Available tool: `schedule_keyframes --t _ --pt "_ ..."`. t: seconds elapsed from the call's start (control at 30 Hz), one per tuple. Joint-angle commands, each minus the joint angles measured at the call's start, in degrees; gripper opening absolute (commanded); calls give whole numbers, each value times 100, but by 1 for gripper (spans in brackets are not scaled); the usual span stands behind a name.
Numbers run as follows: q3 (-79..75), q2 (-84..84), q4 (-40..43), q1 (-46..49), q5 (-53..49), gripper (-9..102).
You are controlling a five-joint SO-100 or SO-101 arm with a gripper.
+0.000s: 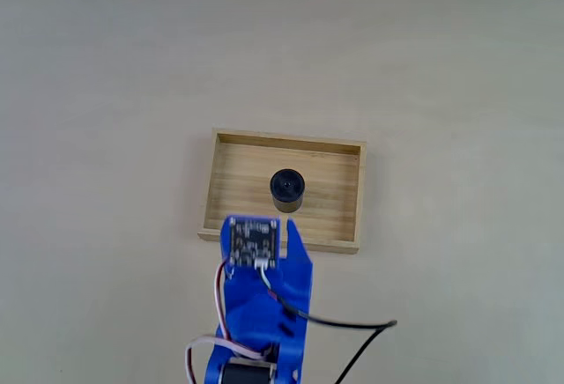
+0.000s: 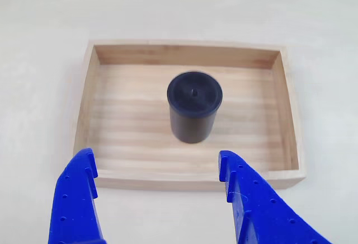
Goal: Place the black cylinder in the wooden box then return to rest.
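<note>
Inside the box (image 2: 279, 107), near its middle, the cylinder (image 2: 194, 107) is standing upright and free, while the gripper (image 2: 156, 168) is hanging wide open and empty just over the near wall, suggesting only the return to rest is remaining

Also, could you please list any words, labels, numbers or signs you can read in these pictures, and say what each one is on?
None can be read.
Circuit board on the arm: any markings are too small and blurred to read.
Cylinder: plain black, no label on its top or side.
Box: bare wood, no text or mark.
Hand: plain blue fingers, no text.
</note>
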Motion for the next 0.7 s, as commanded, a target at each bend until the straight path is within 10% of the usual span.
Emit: schedule_keyframes --t 0.0,0.67 --pt "141 -1151 659 -18 -255 32" --pt "2021 -3366 1380 -88 -949 0"
